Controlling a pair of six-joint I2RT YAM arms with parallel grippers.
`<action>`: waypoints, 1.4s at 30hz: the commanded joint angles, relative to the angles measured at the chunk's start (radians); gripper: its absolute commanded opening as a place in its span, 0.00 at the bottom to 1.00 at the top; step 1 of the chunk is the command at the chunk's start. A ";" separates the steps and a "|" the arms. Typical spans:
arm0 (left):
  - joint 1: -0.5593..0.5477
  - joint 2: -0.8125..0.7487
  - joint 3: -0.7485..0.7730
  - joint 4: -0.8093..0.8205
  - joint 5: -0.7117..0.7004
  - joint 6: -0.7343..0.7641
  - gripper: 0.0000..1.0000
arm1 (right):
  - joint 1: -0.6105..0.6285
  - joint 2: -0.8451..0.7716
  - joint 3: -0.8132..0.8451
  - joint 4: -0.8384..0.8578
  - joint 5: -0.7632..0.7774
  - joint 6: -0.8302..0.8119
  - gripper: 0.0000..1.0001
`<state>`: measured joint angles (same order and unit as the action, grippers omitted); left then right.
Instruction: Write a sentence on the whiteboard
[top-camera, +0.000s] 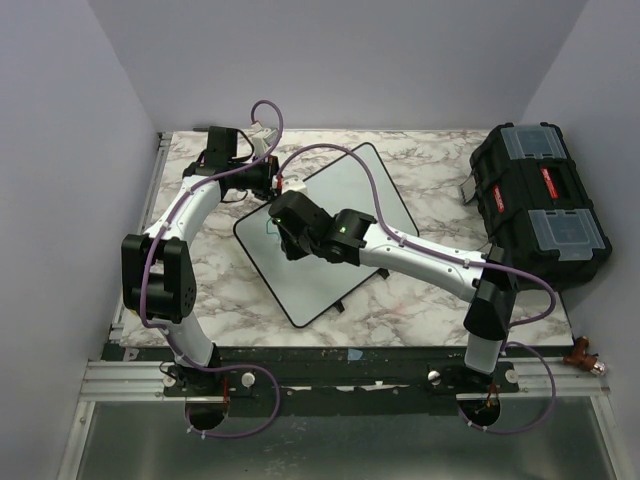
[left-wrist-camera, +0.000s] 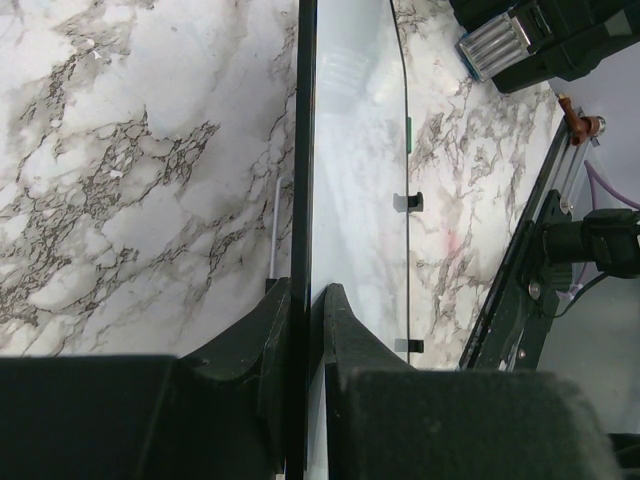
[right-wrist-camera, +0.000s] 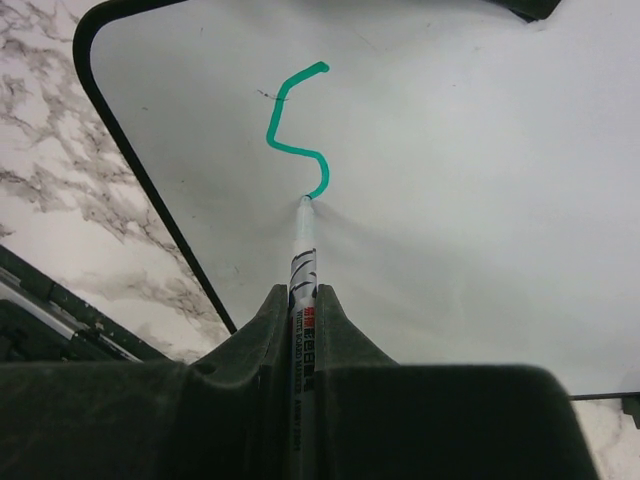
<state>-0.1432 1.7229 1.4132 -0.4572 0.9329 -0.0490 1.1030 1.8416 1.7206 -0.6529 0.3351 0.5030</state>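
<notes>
The whiteboard (top-camera: 352, 190) lies at an angle on the marble table, white with a thin black frame. My left gripper (top-camera: 283, 184) is at its far left edge, and the left wrist view shows that gripper (left-wrist-camera: 308, 290) shut on the whiteboard's black frame, beside the white surface (left-wrist-camera: 355, 190). My right gripper (right-wrist-camera: 304, 292) is shut on a white-barrelled marker (right-wrist-camera: 303, 265) whose tip touches the whiteboard (right-wrist-camera: 450, 180). Of the sentence, one green S-shaped stroke (right-wrist-camera: 297, 130) shows, ending at the marker tip. From above, the right gripper (top-camera: 275, 226) sits over the board's left corner.
A black toolbox (top-camera: 540, 205) with clear lid compartments stands at the table's right side and also shows in the left wrist view (left-wrist-camera: 540, 40). Metal rails (top-camera: 330, 380) run along the near edge by the arm bases. Grey walls enclose the table.
</notes>
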 joint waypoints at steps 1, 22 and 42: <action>-0.001 0.002 0.039 0.070 -0.095 0.103 0.00 | 0.007 0.022 -0.018 -0.022 -0.088 -0.019 0.01; 0.007 -0.011 0.029 0.117 -0.199 0.054 0.03 | 0.009 -0.077 -0.046 0.121 -0.067 0.004 0.01; 0.058 0.091 0.130 0.052 -0.027 -0.017 0.00 | 0.009 -0.136 -0.091 0.134 0.049 -0.001 0.01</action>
<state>-0.1295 1.7329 1.4414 -0.4210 0.9100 -0.1230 1.1057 1.7397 1.6436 -0.5316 0.3164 0.5003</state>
